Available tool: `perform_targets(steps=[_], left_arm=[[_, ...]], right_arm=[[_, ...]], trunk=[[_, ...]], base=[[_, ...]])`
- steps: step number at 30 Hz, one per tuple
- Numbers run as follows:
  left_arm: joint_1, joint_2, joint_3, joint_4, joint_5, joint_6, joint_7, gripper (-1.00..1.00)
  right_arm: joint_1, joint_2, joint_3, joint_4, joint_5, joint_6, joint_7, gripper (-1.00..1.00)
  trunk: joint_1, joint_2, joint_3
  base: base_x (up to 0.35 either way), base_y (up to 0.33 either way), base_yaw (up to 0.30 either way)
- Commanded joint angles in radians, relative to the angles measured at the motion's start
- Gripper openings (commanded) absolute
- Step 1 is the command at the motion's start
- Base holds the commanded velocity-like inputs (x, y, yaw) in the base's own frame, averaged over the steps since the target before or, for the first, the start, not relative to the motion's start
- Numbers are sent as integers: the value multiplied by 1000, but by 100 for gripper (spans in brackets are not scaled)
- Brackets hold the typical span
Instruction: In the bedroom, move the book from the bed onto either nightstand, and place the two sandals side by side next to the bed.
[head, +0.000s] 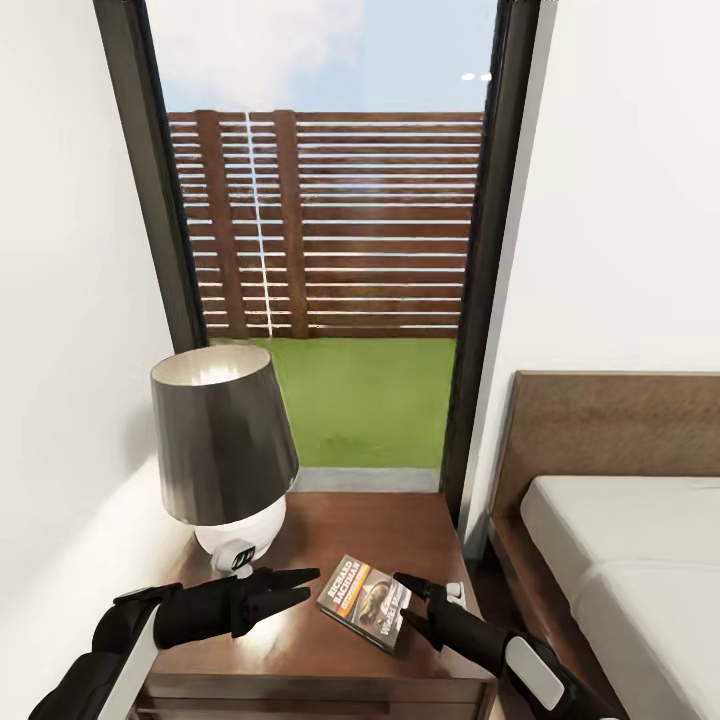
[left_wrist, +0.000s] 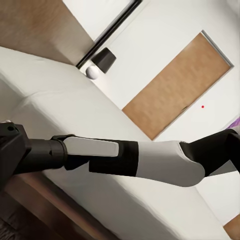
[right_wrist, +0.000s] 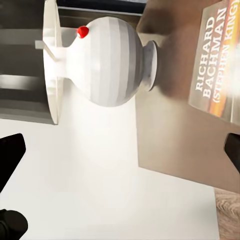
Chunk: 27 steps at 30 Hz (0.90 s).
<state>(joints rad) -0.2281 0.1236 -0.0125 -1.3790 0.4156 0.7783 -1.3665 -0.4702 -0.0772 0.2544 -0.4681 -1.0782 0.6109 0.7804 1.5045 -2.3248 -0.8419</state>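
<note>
Right end effector (head: 413, 597): black, fingers spread apart, tips straddling the near right edge of the book, nothing clamped.
Left end effector (head: 300, 585): black, fingers slightly parted, empty, hovering just left of the book above the glossy wood.
Book (head: 366, 600): small thin dark paperback with orange and white lettering, lying flat on the nightstand, long axis diagonal, running from near right to far left; right arm nearer.
Nightstand (head: 330, 672): low dark brown wooden cabinet, polished tabletop, drawer front below.
Lamp (head: 222, 452): dark grey tapered shade over a round white ribbed base, rear left corner.
Bed (head: 640, 570): smooth light-grey mattress, brown wooden frame and headboard, right of the nightstand.
Window (head: 330, 230): tall, dark-framed, slatted fence and grass beyond.
</note>
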Motion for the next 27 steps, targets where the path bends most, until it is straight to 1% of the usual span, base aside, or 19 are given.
perform_targets(steps=[1, 23, 24, 25, 26, 27], left_arm=[[0, 1, -1, 0, 5, 10, 0, 100], [0, 0, -3, 0, 2, 9, 4, 100], [0, -28, -4, 7, -5, 7, 139, 100], [0, -32, -4, 10, -5, 6, 196, 100], [0, -34, -4, 10, -5, 6, 224, 100], [0, -37, -4, 12, -4, 5, 276, 100]], right_arm=[[-1, -1, 5, 0, -8, 4, 0, 100], [-1, -1, 5, 0, -9, 3, 2, 100], [-1, -1, 5, 0, -9, 3, 2, 100], [-1, -1, 5, 0, -9, 3, 2, 100], [-1, -1, 5, 0, -9, 3, 2, 100], [-1, -1, 5, 0, -9, 3, 2, 100]], trunk=[[-4, 7, 2], [-88, 161, 71], [-92, 168, 74], [-96, 175, 77], [-100, 182, 81], [-104, 189, 84]], base=[[0, 0, 0], [0, 0, 0], [0, 0, 0], [0, 0, 0], [0, 0, 0], [0, 0, 0]])
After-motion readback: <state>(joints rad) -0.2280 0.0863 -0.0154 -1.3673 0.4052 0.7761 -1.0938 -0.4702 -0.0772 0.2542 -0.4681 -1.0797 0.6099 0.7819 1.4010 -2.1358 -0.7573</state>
